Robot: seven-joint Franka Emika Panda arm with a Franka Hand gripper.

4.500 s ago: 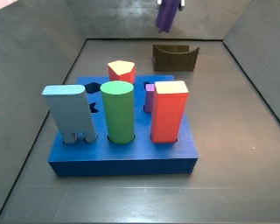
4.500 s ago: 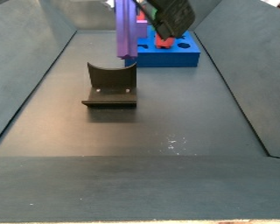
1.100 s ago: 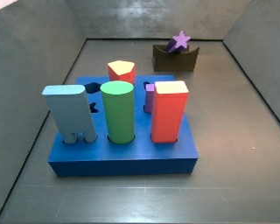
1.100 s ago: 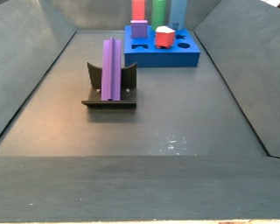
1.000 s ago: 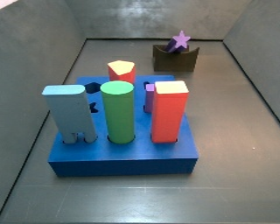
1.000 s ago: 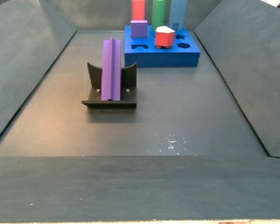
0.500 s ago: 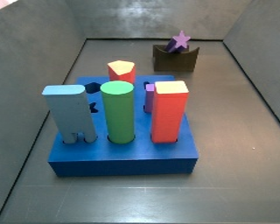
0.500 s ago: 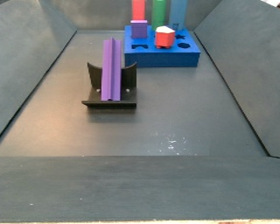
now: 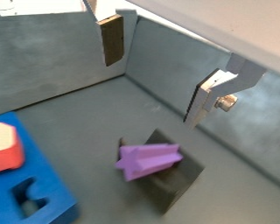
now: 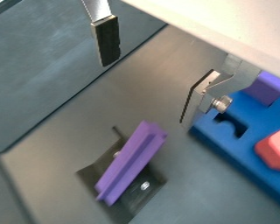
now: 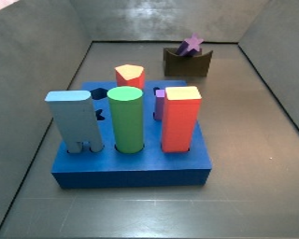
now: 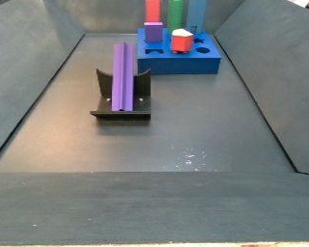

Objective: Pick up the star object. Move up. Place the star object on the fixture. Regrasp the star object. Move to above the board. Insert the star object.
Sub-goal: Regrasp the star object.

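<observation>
Pincer (image 9: 166, 74): seen in both wrist views only, also at (image 10: 154, 74); outside both side views. Its two flat silver fingers (image 9: 112, 39) stand wide apart with nothing between them, so it is open and empty. It hangs above the far end of the enclosure.

Star object (image 12: 124, 75): slim purple ridged peg, lying in the notch of the fixture (image 12: 123, 101). In a side view it leans along the fixture's back, its star-shaped end (image 11: 192, 44) raised above the top edge. In both wrist views it lies below the pincer, apart from both fingers, roughly under the gap between them (image 9: 147, 159) (image 10: 130, 159).

Fixture: small dark block on a base plate, standing on the dark surface (image 12: 183, 135), well apart from the board. Also at (image 11: 187, 62), (image 9: 168, 182) and (image 10: 129, 187).

Board (image 11: 134, 164): thick blue square base, bearing a light blue peg (image 11: 72, 119), a green cylinder (image 11: 127, 119), a red block (image 11: 179, 118), a red-and-cream peg (image 11: 130, 74) and a short purple piece (image 11: 160, 97). Part of it shows in both wrist views (image 9: 31, 188) (image 10: 248, 144).

Room: grey walls (image 12: 47, 68) slope up on either side of the surface. Bare floor lies all round the fixture and between fixture and board; a wide bare stretch fills the near end in a side view.
</observation>
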